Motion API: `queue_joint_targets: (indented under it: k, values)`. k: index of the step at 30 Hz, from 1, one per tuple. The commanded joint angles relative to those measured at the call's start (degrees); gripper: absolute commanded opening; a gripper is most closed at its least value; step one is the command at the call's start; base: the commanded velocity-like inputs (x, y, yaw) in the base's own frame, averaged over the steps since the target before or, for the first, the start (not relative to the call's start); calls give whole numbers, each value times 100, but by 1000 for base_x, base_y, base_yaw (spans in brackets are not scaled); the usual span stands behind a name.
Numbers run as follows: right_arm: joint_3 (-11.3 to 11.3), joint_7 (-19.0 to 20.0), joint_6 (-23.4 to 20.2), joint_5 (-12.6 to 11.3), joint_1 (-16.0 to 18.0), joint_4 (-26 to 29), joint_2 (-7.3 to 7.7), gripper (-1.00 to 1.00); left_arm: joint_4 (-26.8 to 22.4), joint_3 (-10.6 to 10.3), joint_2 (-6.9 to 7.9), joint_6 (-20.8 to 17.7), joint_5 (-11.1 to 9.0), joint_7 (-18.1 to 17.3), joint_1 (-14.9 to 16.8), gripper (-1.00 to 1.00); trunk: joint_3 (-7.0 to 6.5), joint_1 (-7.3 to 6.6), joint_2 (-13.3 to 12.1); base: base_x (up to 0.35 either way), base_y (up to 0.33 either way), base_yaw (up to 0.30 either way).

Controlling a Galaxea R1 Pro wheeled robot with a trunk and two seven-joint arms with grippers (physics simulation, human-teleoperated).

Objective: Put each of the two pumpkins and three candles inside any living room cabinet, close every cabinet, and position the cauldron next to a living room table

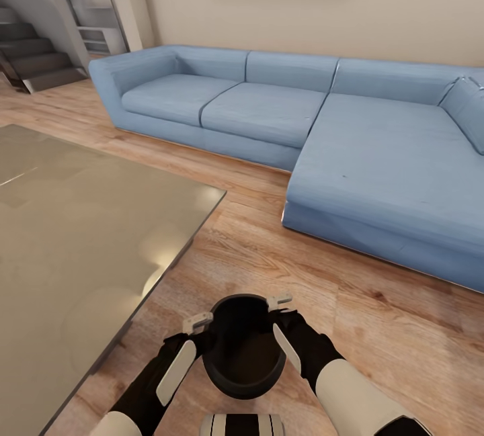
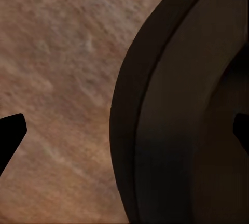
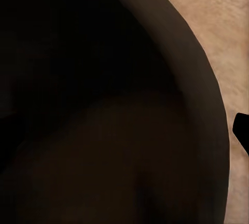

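the black cauldron [image 1: 243, 349] sits between the two hands above the wood floor [image 1: 376, 328], just beside the near corner of the glossy grey table [image 1: 81, 221]. the left hand [image 1: 199, 324] straddles the cauldron's rim, fingers apart, and the right hand [image 1: 279, 306] does the same on the opposite side. beyond the cauldron stands a blue sofa [image 1: 302, 113].

Even, bright light fills the head view; the glossy grey reflective surface [image 1: 87, 234] carries pale glare toward 8 o'clock. Both wrist views are soft and blurred, the round black pot's [image 3: 104, 120] inside nearly featureless dark.
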State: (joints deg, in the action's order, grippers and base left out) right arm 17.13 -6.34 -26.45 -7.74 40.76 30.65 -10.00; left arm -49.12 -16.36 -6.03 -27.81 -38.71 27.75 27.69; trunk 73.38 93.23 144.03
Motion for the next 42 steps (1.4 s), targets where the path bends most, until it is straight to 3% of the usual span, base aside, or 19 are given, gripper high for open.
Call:
queue_joint_targets:
  k: [1, 9, 15, 22, 28, 31, 33, 35, 39, 42]
  values:
    - [19, -51, -23, -61, 3, 7, 0, 100, -83, -14, 6, -5, -60, 78, -35, 100, 4, -1, 2, 0, 0, 0]
    - [25, -46, -27, -66, -3, 43, 0, 100, -479, -31, 39, -5, -64, 154, -211, 100, 4, -1, 2, 0, 0, 0]
    - [30, -43, -186, -68, -19, 386, 0, 100, -956, -39, 67, -12, -51, 146, -465, 100, 4, -1, 2, -85, -45, 0]
    - [15, -43, -274, -65, -19, 472, 0, 100, -1023, -56, 75, -13, -57, 135, -498, 100, 4, -1, 2, -97, -49, 0]
    - [4, -43, -335, -61, -162, 971, 41, 100, -1138, -83, 76, -13, -53, 146, -540, 100, 4, -1, 2, -10, -5, 0]
    - [2, -43, -624, -61, -468, 1790, 172, 100, -1423, -91, 109, -13, -45, 150, -693, 100, 4, -1, 2, -2, -1, 0]
    - [2, -43, -1094, -55, -850, 2798, 319, 100, -1774, -94, 189, -13, -43, 154, -854, 100, 4, -1, 2, -36, -3, 0]
    - [1, -43, -1380, -53, -1076, 3460, 428, 100, -1980, -93, 236, -13, -41, 156, -939, 100, 4, -1, 2, -161, -9, 0]
    - [2, -43, -1585, -71, -1339, 4343, 648, 100, -2376, -95, 263, -13, -47, 291, -1095, 100, 4, -1, 2, -288, -3, 0]
    - [0, -21, -1948, -86, -1834, 5548, 885, 100, -3026, -104, 292, -13, -34, 369, -1411, 100, 4, -1, 2, -324, -1, 0]
